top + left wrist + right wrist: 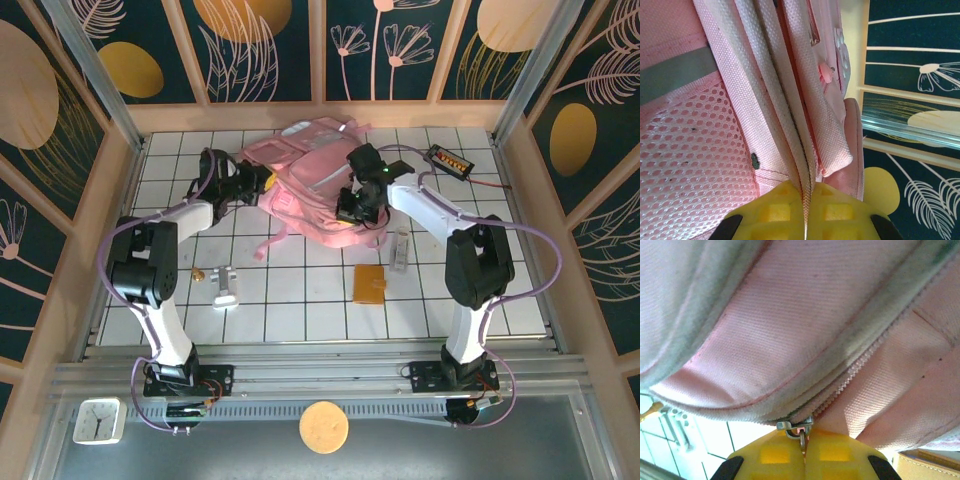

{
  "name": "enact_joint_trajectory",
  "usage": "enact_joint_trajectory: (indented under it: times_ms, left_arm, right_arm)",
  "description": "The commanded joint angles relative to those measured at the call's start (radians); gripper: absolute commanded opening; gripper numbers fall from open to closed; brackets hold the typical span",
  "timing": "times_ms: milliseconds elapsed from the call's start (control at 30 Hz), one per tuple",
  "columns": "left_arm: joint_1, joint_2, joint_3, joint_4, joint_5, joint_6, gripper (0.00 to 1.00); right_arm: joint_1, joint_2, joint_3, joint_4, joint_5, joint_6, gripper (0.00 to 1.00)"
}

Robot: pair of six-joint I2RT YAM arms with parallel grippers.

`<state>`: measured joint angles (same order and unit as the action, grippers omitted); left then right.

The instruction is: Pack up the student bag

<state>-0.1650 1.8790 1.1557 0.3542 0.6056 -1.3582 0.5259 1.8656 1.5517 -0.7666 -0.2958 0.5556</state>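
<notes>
- The pink student bag (310, 185) lies slumped on the tiled table (300, 310), with both arms reaching to it.
- The left gripper (806, 200) is at the bag's left side, yellow pads pressed together on a woven webbing strap (790, 125), likely to anchor the bag.
- The right gripper (804, 440) is at the bag's right near edge, pinched tight on the metal zipper pull (801, 429), seemingly ready to run the zip against that anchor.
- A tan wallet (369, 283) lies just in front of the bag.

Nothing on the student bag (300, 185) reads as writing, brand or number. The small white clock (97, 421) by the near rail has face marks too small to make out.
</notes>
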Motion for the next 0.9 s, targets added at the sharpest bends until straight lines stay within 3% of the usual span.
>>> enact_joint_trajectory:
  times_ms: [0,33,67,167,233,400,633,733,867]
  left_arm:
    - [0.070,0.014,0.103,0.033,-0.043,0.082,0.09]
    - [0.070,0.006,0.109,0.006,-0.031,0.103,0.34]
    - [0.070,-0.014,0.108,-0.029,-0.027,0.129,0.46]
    - [0.070,-0.115,0.047,-0.106,-0.047,0.190,0.62]
    - [0.070,-0.195,-0.021,-0.118,-0.057,0.183,0.65]
    - [0.038,-0.344,-0.221,-0.036,-0.049,0.059,0.66]
    - [-0.195,-0.292,-0.353,0.258,-0.079,-0.243,0.58]
    - [-0.215,-0.272,-0.414,0.357,-0.116,-0.337,0.52]
    - [-0.215,-0.256,-0.407,0.355,-0.124,-0.355,0.49]
  right_arm:
    - [-0.006,0.020,0.062,-0.122,-0.035,-0.048,0.00]
    - [0.005,0.030,0.096,-0.120,-0.045,-0.040,0.00]
    - [0.013,0.043,0.132,-0.121,-0.055,-0.033,0.00]
    - [0.016,0.083,0.215,-0.128,-0.090,-0.024,0.00]
    - [0.016,0.106,0.253,-0.126,-0.114,-0.020,0.00]
    - [0.035,0.153,0.325,-0.129,-0.166,-0.024,0.00]
    - [0.063,0.187,0.382,-0.131,-0.208,-0.026,0.00]
    - [0.073,0.186,0.388,-0.130,-0.213,-0.025,0.00]
    - [0.079,0.173,0.370,-0.123,-0.211,-0.025,0.00]
